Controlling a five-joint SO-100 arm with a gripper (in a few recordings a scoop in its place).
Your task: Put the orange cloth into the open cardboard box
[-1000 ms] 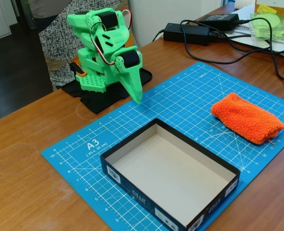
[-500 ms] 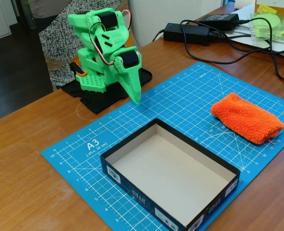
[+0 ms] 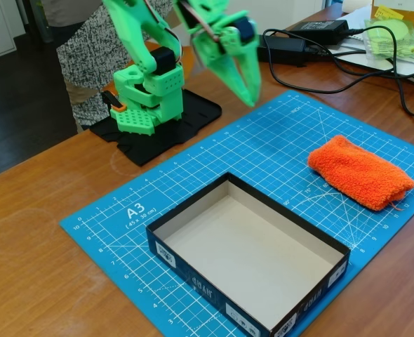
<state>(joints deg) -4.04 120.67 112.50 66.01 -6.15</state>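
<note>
**One arm raised, cloth untouched on the mat**

One view to go by, the fixed view. My gripper (image 3: 248, 90) hangs in the air above the far edge of the blue cutting mat (image 3: 263, 151), its green fingers pointing down and shut, with nothing between them; motion blur makes them hard to see exactly. My green base (image 3: 145, 105) sits on a black plate beside the mat's far left edge.

The orange cloth (image 3: 360, 173) lies folded on the right side of the mat, well apart from my gripper, a loose thread at its near right edge. The open cardboard box (image 3: 193, 277) sits at the near middle of the mat, dark outside, off-white inside. Its white labels are too small to read.

Printed on the mat I can read "A3" and, under it, "(45 x 30 cm)".
</note>
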